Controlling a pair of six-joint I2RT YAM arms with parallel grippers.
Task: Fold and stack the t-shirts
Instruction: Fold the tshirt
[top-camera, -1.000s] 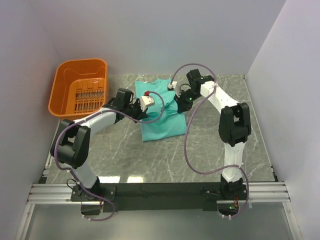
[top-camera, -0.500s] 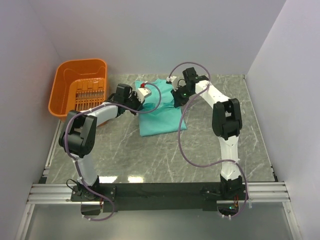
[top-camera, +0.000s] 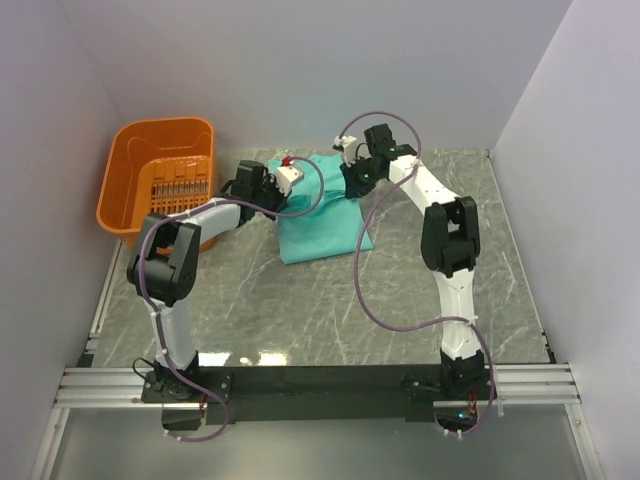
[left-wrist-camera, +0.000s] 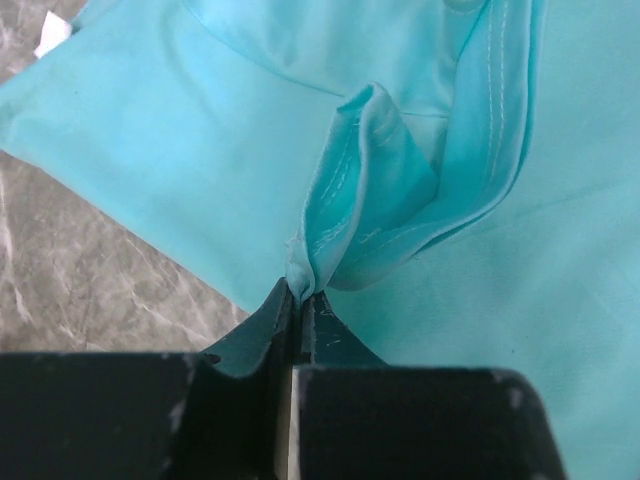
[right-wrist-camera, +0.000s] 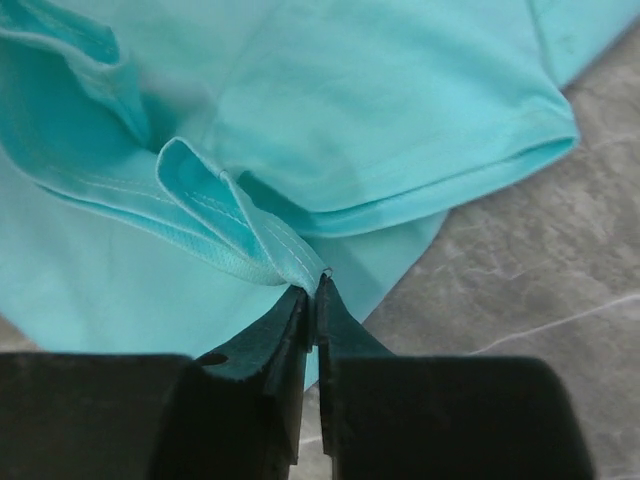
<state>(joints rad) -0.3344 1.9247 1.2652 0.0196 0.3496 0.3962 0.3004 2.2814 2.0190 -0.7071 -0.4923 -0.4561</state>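
At twelve o'clock on the grey stone-look table (top-camera: 420, 290), halfway through folding the teal t-shirt (top-camera: 322, 225).
Pinched tight on a stitched hem: left claw (left-wrist-camera: 298, 296) at ten o'clock of the shirt, right claw (right-wrist-camera: 312, 290) at one o'clock, each clamped on a small bunched-up fold of thin cloth. Looked soft, smooth and floppy. Sat at three o'clock from the orange plastic basket (top-camera: 163, 124) with its slotted floor. Probably needed next: lay the fold down flat, then let go slowly.

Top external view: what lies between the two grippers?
The teal t-shirt, pinched by left gripper and right gripper, fills that stretch in the top external view.
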